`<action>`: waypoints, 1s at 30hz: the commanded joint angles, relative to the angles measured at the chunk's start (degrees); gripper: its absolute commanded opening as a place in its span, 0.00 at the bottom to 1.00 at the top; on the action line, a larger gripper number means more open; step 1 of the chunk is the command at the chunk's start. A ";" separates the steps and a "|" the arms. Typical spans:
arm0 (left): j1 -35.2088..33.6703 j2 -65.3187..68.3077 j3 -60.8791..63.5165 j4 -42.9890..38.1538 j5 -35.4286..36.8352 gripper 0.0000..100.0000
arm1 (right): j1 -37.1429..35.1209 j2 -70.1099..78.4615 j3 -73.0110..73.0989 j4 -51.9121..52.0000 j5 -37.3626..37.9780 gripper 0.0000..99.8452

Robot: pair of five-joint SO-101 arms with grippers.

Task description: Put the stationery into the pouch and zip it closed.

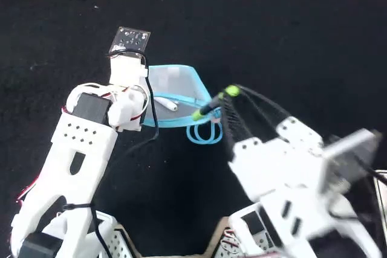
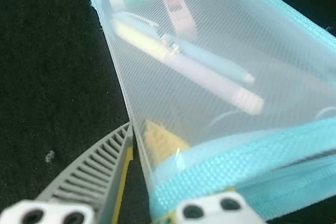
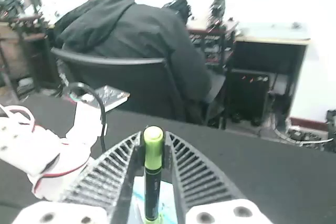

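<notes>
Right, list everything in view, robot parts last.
pouch: one, clear mesh with a blue zip, mid-table
loop: one, blue, on the table at the pouch's zip end
blue pen: one, pale blue, inside the pouch
white pen: one, white, inside the pouch beside the blue pen
marker: one, black with a green cap, held over the pouch's end near the loop
table: one, black, under everything
left gripper: one, grey fingers, clamped on the pouch's corner
right gripper: one, grey fingers, shut on the marker
</notes>
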 commanded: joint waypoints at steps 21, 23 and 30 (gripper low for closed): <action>-0.22 1.23 2.24 0.97 0.26 0.03 | -0.97 -4.09 23.34 -17.32 0.00 0.01; -0.22 1.23 2.24 0.97 0.26 0.03 | -0.97 -8.31 23.34 -13.54 0.00 0.01; -0.22 1.23 2.24 0.97 0.26 0.03 | -1.32 -24.48 37.41 -12.92 9.41 0.01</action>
